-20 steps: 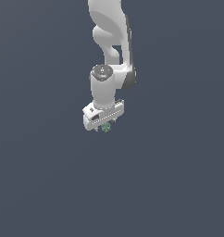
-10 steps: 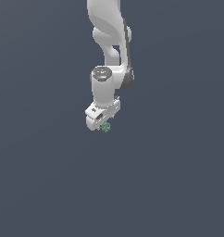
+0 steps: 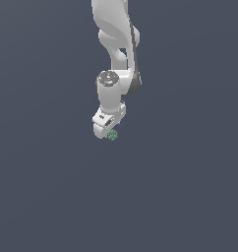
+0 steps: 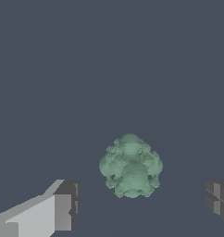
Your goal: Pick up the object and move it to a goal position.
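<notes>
Exterior view: white Panda arm (image 3: 117, 44) descending from the upper edge of the frame, its wrist turned downward over a plain dark grey-blue worktop (image 3: 190, 187); tool (image 3: 107, 129) at the lower end of the arm, seen nearly end-on, so that its fingers cannot be told apart in this view; green object (image 3: 112, 135), a small bumpy, roughly round lump with a mottled dull-green surface, showing just below the tool's lower edge and a little toward the exterior view's right of it, far smaller than the tool body; whether the lump touches the tool cannot be told from this view.

Wrist view: same green object (image 4: 130, 165) lying on the grey-blue surface between the two fingers; one finger (image 4: 63, 206) white with a dark grey pad, the other showing only as a dark grey pad at the frame's edge; both pads stand well apart from the lump, with bare surface visible on either side of it; tool therefore spread wide, clamped on nothing; lump nearer the white finger than the other, though touching neither.
</notes>
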Available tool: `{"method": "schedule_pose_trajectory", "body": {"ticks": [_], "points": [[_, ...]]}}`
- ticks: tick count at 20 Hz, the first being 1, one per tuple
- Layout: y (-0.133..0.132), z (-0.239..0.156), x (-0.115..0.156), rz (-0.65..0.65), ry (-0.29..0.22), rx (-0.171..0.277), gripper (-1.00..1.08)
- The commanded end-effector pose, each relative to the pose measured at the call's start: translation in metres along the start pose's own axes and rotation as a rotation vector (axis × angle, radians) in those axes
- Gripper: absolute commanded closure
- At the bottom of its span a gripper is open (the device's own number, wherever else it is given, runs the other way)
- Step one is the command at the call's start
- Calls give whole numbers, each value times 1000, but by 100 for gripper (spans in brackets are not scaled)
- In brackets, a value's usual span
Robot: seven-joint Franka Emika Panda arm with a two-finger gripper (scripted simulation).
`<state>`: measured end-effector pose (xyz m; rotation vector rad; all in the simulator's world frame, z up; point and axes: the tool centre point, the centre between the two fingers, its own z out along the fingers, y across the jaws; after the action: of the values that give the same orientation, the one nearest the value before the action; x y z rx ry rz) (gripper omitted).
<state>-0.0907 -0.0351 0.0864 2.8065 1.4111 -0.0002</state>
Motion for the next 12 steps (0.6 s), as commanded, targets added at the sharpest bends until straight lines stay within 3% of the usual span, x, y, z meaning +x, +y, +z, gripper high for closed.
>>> {"method": "schedule_pose_trajectory", "body": {"ticks": [1,12], "points": [[-1,1,-1,-11,0,0,-92],[-2,24,-1,-10,0,0,-92]]}}
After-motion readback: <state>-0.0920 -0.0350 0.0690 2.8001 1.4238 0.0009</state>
